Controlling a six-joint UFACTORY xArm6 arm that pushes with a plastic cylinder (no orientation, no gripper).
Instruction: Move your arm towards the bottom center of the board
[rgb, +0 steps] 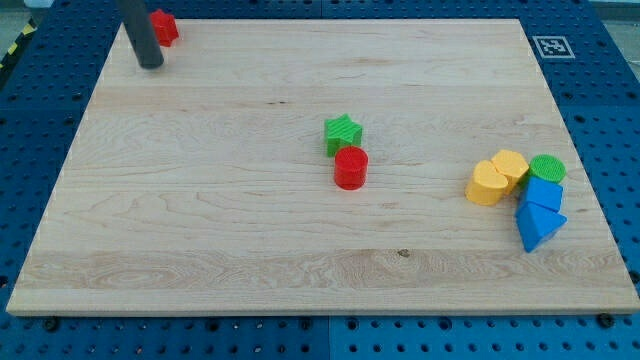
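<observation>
At the board's (200, 240) top-left, my tip (150, 65) touches a red block (164, 26).

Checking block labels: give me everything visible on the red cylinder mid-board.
The red cylinder stands upright near the board's middle, flat round top facing up, matte plastic-looking with faint ridges. The green star block sits just above it in the view, touching or nearly so. My tip is far off at the view's top left.

Blocks: two red (351, 168), two green (342, 132), two yellow (488, 184), two blue (540, 227).
</observation>
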